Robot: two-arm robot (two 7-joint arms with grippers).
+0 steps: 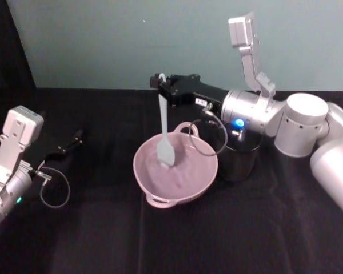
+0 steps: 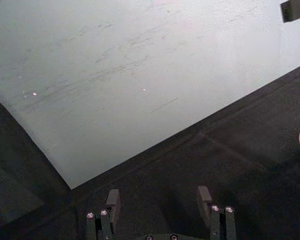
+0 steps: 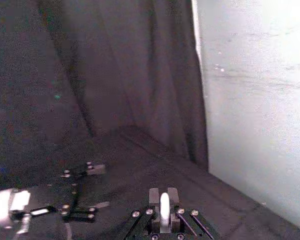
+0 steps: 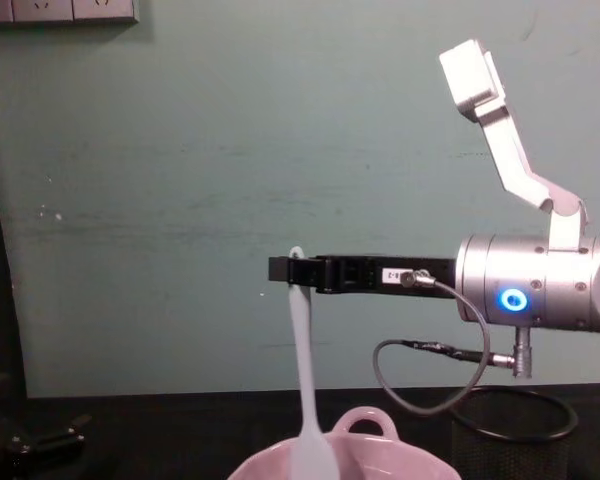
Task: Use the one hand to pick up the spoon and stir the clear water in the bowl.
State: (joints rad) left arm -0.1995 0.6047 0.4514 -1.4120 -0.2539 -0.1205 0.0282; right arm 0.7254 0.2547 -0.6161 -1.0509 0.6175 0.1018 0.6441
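My right gripper (image 1: 162, 85) reaches out level above the pink bowl (image 1: 142, 176) and is shut on the top of the white spoon (image 1: 163, 123). The spoon hangs straight down, and its flat head (image 1: 166, 153) dips inside the bowl. I can hardly make out the clear water against the pink. From the chest, the right gripper (image 4: 292, 270) holds the spoon (image 4: 302, 370) over the bowl (image 4: 405, 461). The right wrist view has the fingers (image 3: 163, 194) closed around the spoon handle (image 3: 164, 209). My left gripper (image 2: 159, 200) is open and parked at the far left (image 1: 77, 137).
A black wire-mesh cup (image 1: 241, 158) stands right beside the bowl, under my right wrist, with the grey cable looping in front of it. Black cloth covers the table. A pale green wall runs along the back.
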